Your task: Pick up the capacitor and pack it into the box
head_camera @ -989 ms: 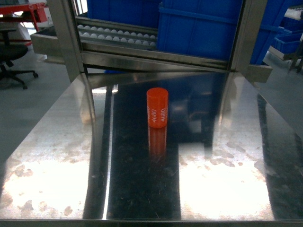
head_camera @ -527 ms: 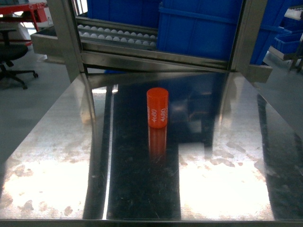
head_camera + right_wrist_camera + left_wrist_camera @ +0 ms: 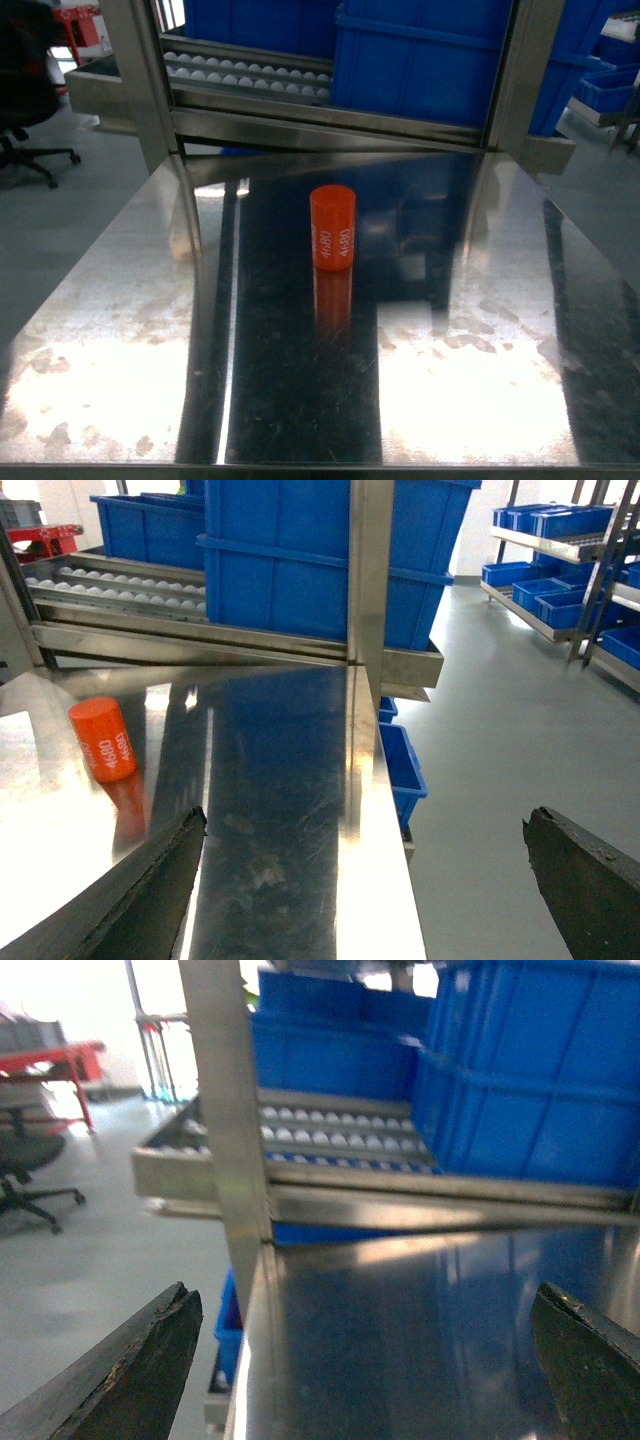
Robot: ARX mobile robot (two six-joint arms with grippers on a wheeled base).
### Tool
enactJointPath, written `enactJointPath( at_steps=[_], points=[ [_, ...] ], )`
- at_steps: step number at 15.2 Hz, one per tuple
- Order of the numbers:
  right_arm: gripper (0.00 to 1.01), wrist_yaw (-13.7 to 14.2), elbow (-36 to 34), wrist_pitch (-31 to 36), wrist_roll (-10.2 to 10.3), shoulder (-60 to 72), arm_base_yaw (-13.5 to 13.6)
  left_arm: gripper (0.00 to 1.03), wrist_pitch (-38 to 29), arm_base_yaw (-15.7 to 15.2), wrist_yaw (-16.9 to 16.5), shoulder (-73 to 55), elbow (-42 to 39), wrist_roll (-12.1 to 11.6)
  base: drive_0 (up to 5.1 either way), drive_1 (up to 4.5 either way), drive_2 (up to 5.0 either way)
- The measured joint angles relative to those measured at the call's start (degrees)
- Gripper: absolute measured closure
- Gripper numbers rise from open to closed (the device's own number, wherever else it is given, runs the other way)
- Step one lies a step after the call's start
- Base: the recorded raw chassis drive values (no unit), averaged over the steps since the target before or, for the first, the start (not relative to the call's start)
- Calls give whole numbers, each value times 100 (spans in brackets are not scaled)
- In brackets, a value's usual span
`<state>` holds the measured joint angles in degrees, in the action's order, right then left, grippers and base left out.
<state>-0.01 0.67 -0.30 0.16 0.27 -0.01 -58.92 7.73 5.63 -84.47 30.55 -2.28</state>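
Head view. Capacitor (image 3: 333, 228): orange cylinder marked 4680, standing upright near the middle of the steel table (image 3: 120, 330), in the same spot and pose as a second ago. The only change lies off the table: a dark shape has come in over the office chair (image 3: 25, 110) at the upper left corner, its nature unclear. Judgement: the capacitor has not shifted; whether a reach has begun can't be told. No arm or tool can be made out for certain in this view. Blue bins (image 3: 430, 60) sit on the roller rack behind the table; their contents cannot be seen. The box is not in view.

Left wrist view. Left tool (image 3: 365, 1355): fingers (image 3: 140, 1360) spread wide at the two lower corners, nothing between them. It looks along the table's left edge toward the roller rack (image 3: 330, 1125) and the blue bins. Capacitor not visible here.

Right wrist view. Right tool (image 3: 360, 880): fingers set wide, empty, over the table's right edge. Capacitor at the left, upright, well apart from the tool. More blue bins stand on shelving (image 3: 545, 540) at the far right; contents not discernible. No box.
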Motion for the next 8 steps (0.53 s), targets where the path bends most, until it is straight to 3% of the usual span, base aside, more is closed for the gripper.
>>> enactJointPath(
  at_steps=[4, 8],
  points=[
    [3, 0, 0, 2, -2, 0, 0, 5, 535, 933, -181, -2728, 2365, -120, 0, 0, 0],
    [3, 0, 0, 2, 0, 0, 0, 5, 693, 1440, -363, -3718, 3416, -74, 0, 0, 0]
  ],
)
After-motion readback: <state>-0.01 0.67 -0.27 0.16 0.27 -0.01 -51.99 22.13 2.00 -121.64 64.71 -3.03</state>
